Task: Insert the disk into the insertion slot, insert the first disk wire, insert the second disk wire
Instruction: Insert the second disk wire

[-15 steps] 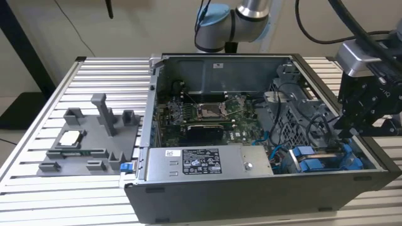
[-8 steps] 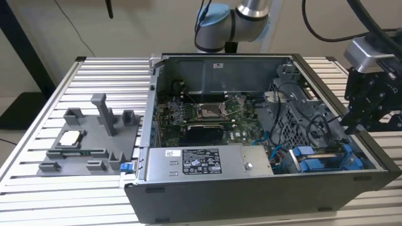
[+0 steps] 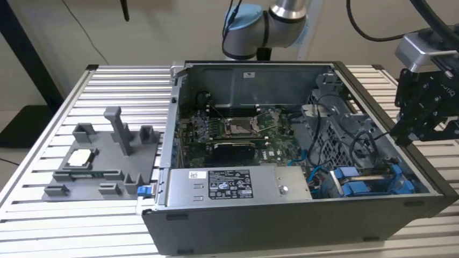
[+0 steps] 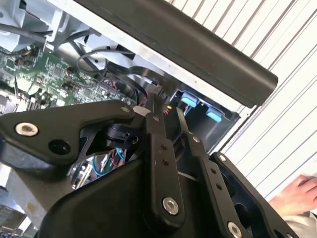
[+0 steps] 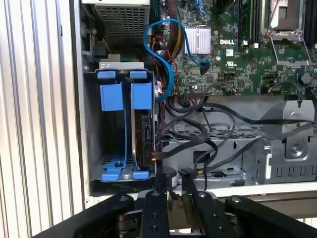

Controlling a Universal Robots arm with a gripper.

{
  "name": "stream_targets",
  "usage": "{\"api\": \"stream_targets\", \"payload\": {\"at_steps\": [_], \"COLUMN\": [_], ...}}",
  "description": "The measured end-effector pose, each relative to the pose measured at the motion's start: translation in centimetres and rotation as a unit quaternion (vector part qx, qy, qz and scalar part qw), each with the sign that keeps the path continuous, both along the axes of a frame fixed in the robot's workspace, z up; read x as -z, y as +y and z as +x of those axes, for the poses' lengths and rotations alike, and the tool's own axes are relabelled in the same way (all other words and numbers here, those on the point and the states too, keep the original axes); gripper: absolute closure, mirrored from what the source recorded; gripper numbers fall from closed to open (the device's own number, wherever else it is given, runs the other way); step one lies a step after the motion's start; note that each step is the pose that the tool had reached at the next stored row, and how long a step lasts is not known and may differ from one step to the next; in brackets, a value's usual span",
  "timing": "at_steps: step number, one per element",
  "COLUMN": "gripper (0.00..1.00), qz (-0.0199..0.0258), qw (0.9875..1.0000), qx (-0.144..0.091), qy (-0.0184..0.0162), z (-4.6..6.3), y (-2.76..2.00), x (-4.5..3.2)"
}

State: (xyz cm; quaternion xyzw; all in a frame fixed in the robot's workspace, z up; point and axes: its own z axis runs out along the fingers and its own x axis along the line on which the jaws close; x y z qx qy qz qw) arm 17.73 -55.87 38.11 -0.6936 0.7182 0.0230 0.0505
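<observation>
Disk (image 5: 146, 135) inside insertion slot (image 5: 94, 130), end effector (image 5: 171, 176) near

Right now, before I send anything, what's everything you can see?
table: one, slatted silver, under everything.
computer case: one, dark grey, open, on the table.
fixture tray: one, grey, on the table beside the case.
motherboard: one, green, inside the case.
power-supply box: one, silver, inside the case.
insertion slot: one, dark grey cage, inside the case.
carriers: two, bright blue, side by side in the slot.
disk: one, dark edge, apparently in the carrier nearer the motherboard.
blue cable: one, looping beside the slot.
black cables: several, draped beside the slot.
arm: one, silver-grey, above the case.
hand: one, black, nearest the slot.
person's hand: one, outside the case.
</observation>
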Motion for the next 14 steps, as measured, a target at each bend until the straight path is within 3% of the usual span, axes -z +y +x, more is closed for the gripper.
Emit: {"api": "stream_targets", "payload": {"at_steps": [3, 5, 10, 14], "gripper": [0.73, 0.73, 0.73, 0.73], "qz": [-0.0001, -0.0001, -0.0003, -0.0003], "qw": [1.0000, 1.0000, 0.9992, 0.9986], "qx": [0.000, 0.000, 0.000, 0.000], "qy": [0.0019, 0.0076, 0.0412, 0.0521], "z": [0.9, 1.4, 2.3, 3.3], "y": [0.19, 0.22, 0.22, 0.22], "x": [0.00, 0.00, 0.07, 0.27]}}
